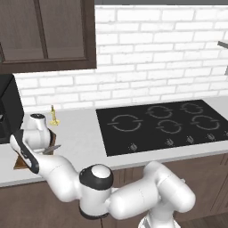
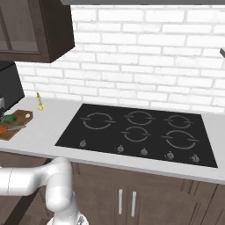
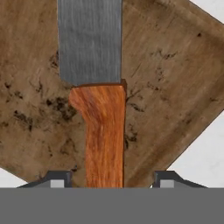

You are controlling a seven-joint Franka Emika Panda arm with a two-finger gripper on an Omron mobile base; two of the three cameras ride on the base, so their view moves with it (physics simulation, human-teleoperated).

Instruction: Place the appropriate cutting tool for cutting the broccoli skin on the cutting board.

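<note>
Cutting tool (image 3: 99,105), an orange-handled knife with a short grey blade, lies flat on the cutting board (image 3: 175,87), its handle running between the two fingertips of the pincer (image 3: 112,179) and its blade pointing away from the pincer. The fingertips (image 3: 59,178) stand apart on either side of the handle with a gap to each, so the pincer is open and grips nothing. Largest in the scene is the pale bench (image 2: 44,127), which carries the board ahead of the pincer and shows at the board's corners in the hand view. The black hob (image 2: 136,129) is set into the bench, well apart from the pincer. The dark brown board (image 2: 17,121) lies directly under the pincer. The broccoli (image 2: 9,118) rests on the board near the knife (image 2: 12,128). A small brass-coloured object (image 2: 40,102) stands on the bench beyond the board.
</note>
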